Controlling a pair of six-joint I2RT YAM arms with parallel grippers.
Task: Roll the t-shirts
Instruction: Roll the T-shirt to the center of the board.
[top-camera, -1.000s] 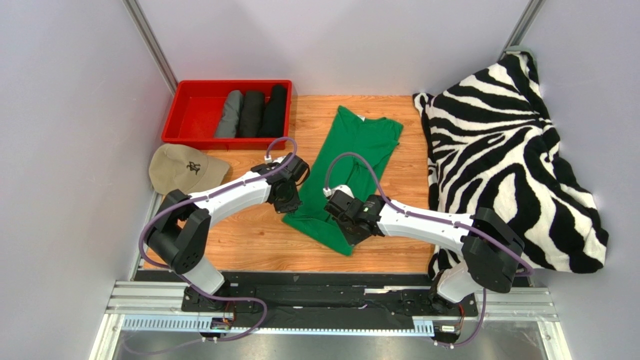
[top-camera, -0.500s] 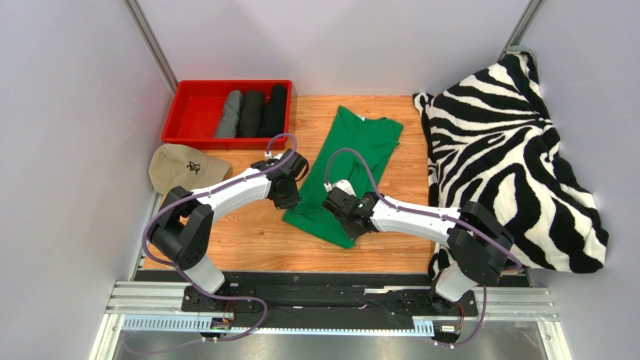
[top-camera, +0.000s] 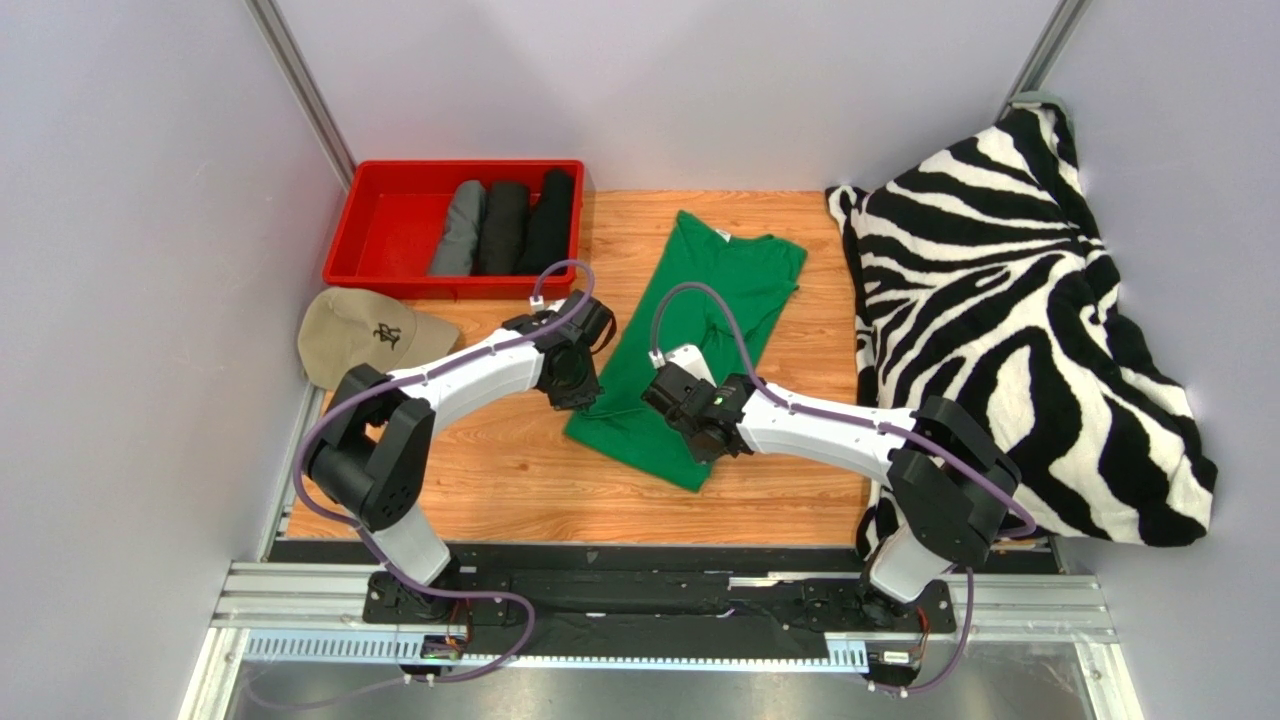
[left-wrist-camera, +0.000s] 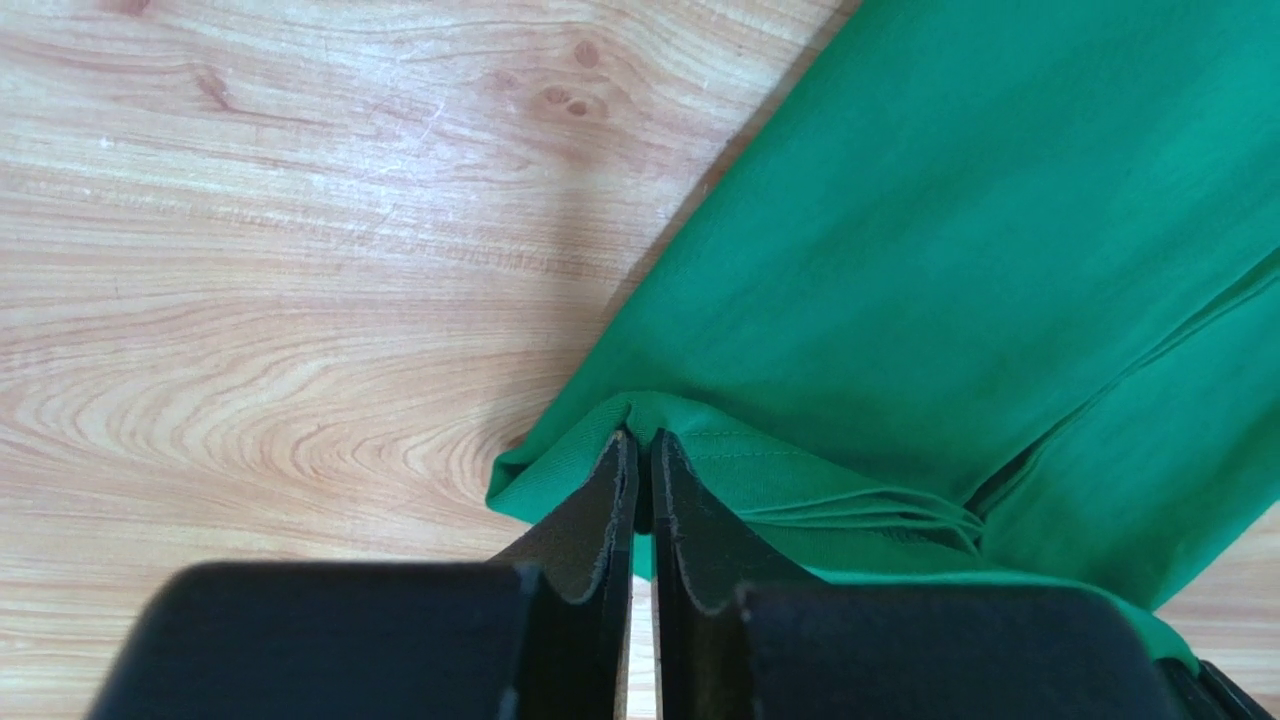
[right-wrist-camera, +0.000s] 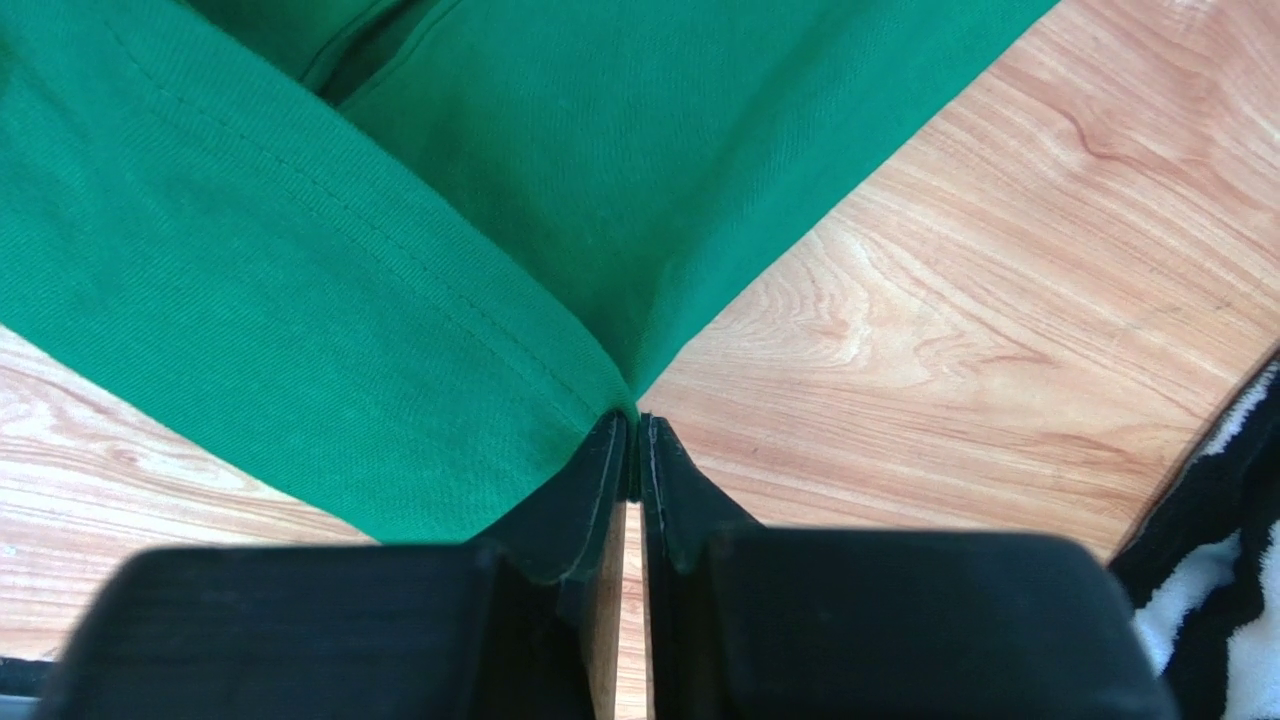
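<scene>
The green shirt (top-camera: 706, 323) lies folded lengthwise on the table (top-camera: 496, 465), collar far, hem near. The left gripper (left-wrist-camera: 639, 450) is clamped on the hem's left corner and the right gripper (right-wrist-camera: 633, 428) on its right corner, each pinching up a small peak of cloth. To start well, lift both corners level, turn the hem evenly toward the collar, and hold the cloth taut between them, so it winds tight like the rolls (top-camera: 504, 228) in the bin (top-camera: 394, 203).
</scene>
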